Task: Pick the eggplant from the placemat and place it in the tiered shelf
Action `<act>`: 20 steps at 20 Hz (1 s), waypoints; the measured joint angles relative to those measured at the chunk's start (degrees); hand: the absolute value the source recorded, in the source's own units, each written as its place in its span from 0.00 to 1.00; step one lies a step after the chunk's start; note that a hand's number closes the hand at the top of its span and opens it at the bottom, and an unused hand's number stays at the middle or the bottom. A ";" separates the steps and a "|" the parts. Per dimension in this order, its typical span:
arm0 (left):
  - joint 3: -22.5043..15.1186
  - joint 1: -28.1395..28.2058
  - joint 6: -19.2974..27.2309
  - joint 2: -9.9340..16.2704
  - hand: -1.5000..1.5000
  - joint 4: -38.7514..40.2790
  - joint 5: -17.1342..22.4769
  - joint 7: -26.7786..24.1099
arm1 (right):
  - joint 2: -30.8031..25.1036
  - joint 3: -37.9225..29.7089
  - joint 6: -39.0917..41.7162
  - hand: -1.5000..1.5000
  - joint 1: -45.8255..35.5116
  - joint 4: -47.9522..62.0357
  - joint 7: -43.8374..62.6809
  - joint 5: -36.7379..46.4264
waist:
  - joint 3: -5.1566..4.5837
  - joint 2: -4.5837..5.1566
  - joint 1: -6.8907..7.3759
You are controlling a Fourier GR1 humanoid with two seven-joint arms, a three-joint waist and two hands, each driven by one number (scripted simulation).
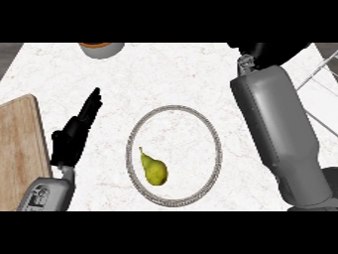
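No readable text, label, brand, number or sign anywhere on the counter or on the things upon it.
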 measured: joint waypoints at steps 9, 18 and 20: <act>-0.31 0.87 -0.14 -0.46 0.50 -0.99 -0.13 0.13 | -2.94 -7.13 8.17 1.00 -3.56 -6.16 -1.52 9.53 | 0.03 0.08 0.04; -0.09 0.62 -0.60 -0.36 0.50 -1.82 -0.33 1.01 | -7.19 -13.78 13.78 1.00 -4.29 -10.54 -5.22 13.60 | 0.06 0.34 0.43; 0.29 0.03 -0.77 -0.36 0.50 -0.70 -0.32 0.39 | -8.88 -15.38 14.56 1.00 -5.08 -9.85 -6.26 13.84 | 0.06 0.45 0.52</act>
